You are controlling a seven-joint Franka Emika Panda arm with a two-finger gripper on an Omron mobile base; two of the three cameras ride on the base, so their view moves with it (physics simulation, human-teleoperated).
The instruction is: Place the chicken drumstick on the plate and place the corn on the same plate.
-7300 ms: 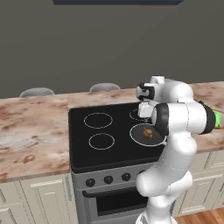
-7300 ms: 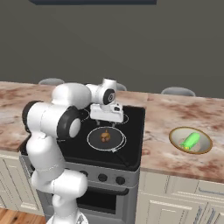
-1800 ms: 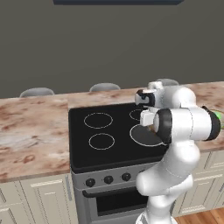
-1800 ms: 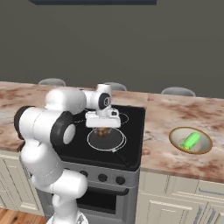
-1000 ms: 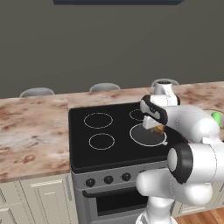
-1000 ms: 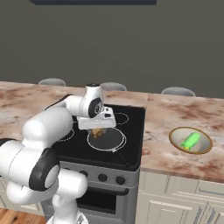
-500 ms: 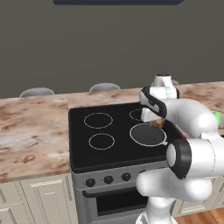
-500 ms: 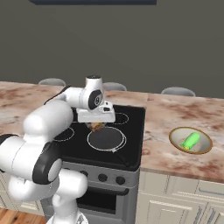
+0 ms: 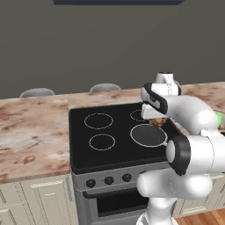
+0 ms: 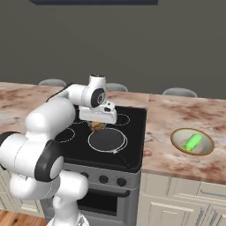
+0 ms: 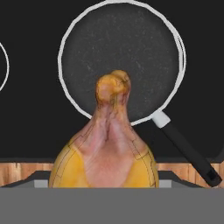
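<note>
You lifted the chicken drumstick (image 11: 107,148) out of the frying pan (image 11: 122,61); the gripper (image 10: 98,125) carried it up and back toward the stove's (image 10: 132,145) front edge.

Arm: glossy white rounded link shells with dark grey to black bands and caps at the joints. One link partly hides the green corn in the left base view. White blocky end effector (image 10: 98,125) housing, carrying a short dark-topped cylinder at the wrist.
</note>
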